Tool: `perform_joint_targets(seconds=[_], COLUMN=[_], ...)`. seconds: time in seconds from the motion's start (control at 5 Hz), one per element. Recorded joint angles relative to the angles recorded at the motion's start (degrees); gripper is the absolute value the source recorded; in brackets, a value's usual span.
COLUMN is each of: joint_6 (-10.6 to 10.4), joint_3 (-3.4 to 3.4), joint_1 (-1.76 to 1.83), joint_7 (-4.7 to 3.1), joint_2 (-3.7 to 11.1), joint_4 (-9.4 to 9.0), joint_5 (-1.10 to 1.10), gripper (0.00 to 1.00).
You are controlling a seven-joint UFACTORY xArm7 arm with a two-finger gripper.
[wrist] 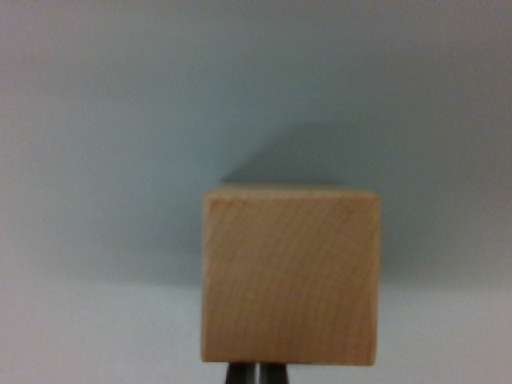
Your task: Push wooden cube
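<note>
A light wooden cube (290, 276) fills the lower middle of the wrist view, resting on a pale grey surface (96, 160). Its near face points at the camera and its grain is visible. Just below the cube's bottom edge, two dark fingertips of my gripper (256, 374) show side by side with only a thin gap between them, so the gripper looks shut. The tips sit right against the cube's near face. The rest of the gripper is out of frame.
The pale grey surface spreads out on all sides of the cube. A soft shadow (320, 152) falls beyond the cube toward the upper right.
</note>
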Motion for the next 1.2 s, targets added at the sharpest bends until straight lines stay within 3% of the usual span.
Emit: perform_joint_targets(seconds=[0.2,0.4,0.6,0.8,1.0,1.2], joint_6=[0.0,0.9,0.9,1.8,1.8,2.6], joint_3=[0.00,-0.41,-0.41,-0.82,-0.82,-1.21], joint_1=[0.00,-0.13,-0.13,-0.26,-0.26,-0.38], joint_7=[0.00,-0.32,-0.32,-0.65,-0.65,-0.96], joint_2=[0.00,1.86,1.86,3.71,3.71,5.50], joint_4=[0.00,2.72,2.72,5.43,5.43,8.06], joint_5=[0.00,-0.39,-0.39,-0.78,-0.78,-1.15], gripper=[1.00,1.00,1.00,1.00,1.00,1.00])
